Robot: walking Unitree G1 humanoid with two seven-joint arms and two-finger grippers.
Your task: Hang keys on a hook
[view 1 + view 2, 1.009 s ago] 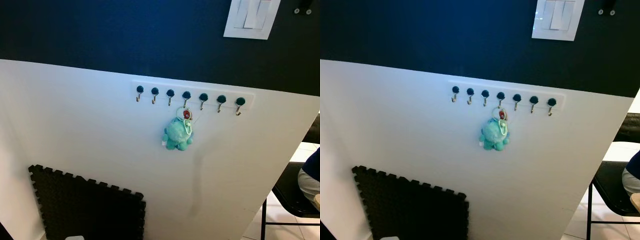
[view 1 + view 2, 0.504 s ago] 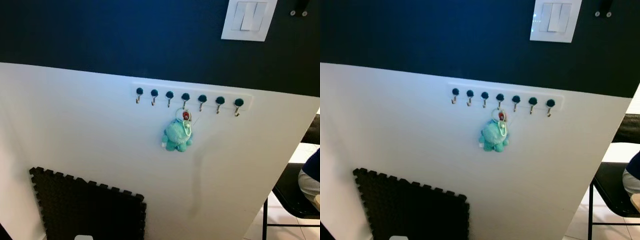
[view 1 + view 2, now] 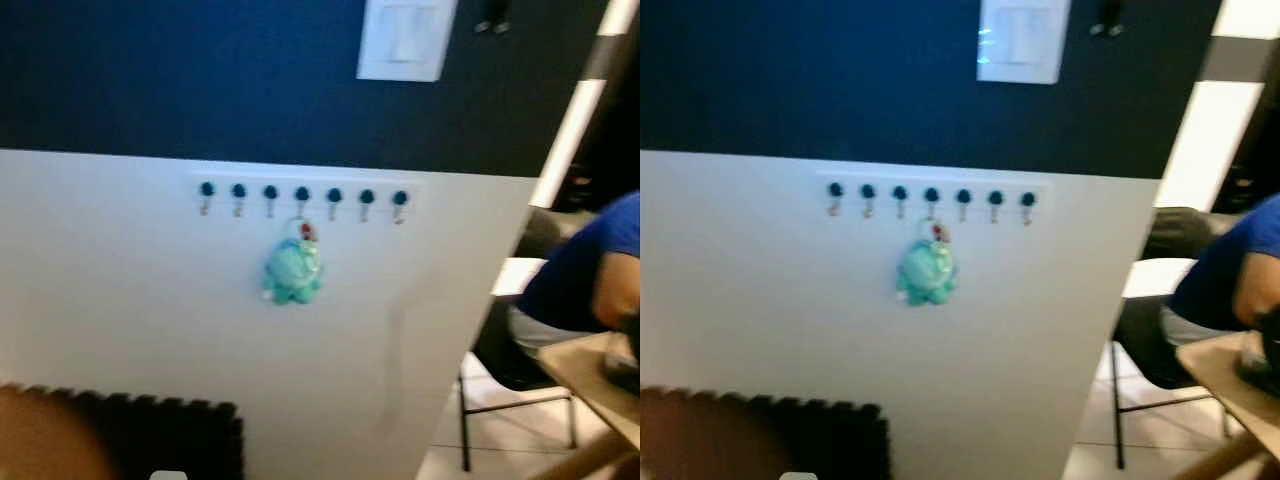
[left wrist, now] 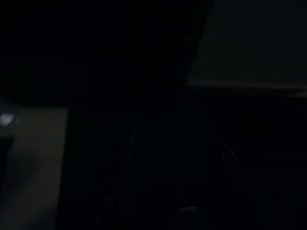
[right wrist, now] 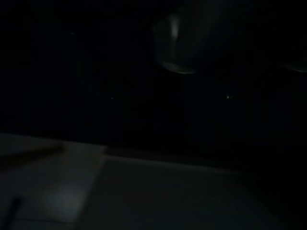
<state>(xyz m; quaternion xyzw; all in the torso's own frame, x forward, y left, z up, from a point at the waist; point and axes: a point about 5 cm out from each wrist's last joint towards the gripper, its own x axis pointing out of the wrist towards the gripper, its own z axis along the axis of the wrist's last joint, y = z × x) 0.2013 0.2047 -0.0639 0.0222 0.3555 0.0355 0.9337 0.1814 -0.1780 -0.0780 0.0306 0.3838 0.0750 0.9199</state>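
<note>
A teal plush keychain (image 3: 292, 271) hangs by its key ring (image 3: 303, 231) from the middle hook (image 3: 302, 196) of a white rail (image 3: 410, 182). It looks light and soft; the stiff ring seems the best hold. Wrist views are too dark to tell either gripper's state.

A wall fills most of the frame, its dark navy upper band (image 3: 180, 70) above a white lower panel (image 3: 120, 300). A white light switch plate (image 3: 405, 38) sits at the upper middle. A black foam puzzle mat (image 3: 170, 438) leans at lower left. At right, a seated person in a blue shirt (image 3: 575, 265), a black metal-legged chair (image 3: 505, 365), a tan wooden tabletop (image 3: 590, 375) and pale tiled floor (image 3: 490, 445).
</note>
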